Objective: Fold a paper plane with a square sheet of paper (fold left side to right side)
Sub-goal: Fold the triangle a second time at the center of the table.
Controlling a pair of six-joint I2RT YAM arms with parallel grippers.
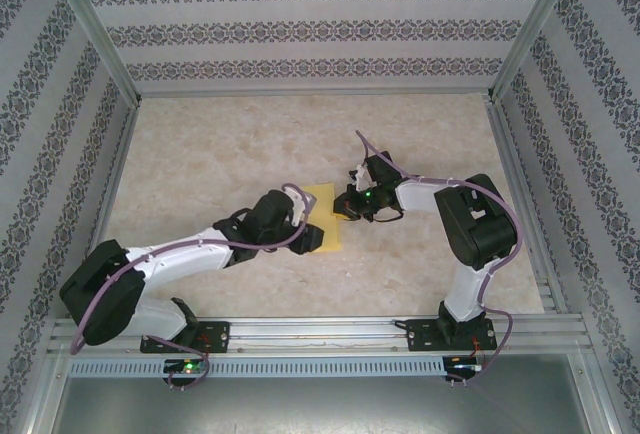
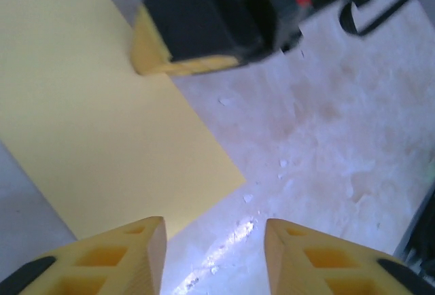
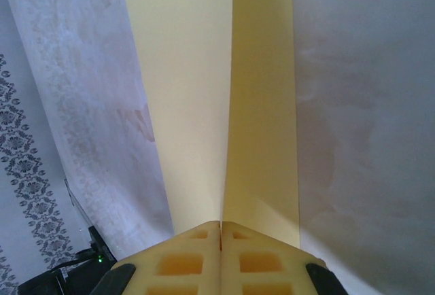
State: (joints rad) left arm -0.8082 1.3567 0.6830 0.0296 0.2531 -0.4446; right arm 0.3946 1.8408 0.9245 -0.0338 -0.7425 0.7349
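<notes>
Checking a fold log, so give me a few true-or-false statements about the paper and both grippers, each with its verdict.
1. The right gripper is shut on the paper. True.
2. The left gripper clamps the paper. False: its jaws stand apart, holding nothing.
3. The paper is white. False: it is yellow.
4. The paper is between the two grippers, on the table. True.

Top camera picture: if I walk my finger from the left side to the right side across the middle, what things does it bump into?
Left patterned wall → left arm → yellow paper → right arm → right patterned wall.
</notes>
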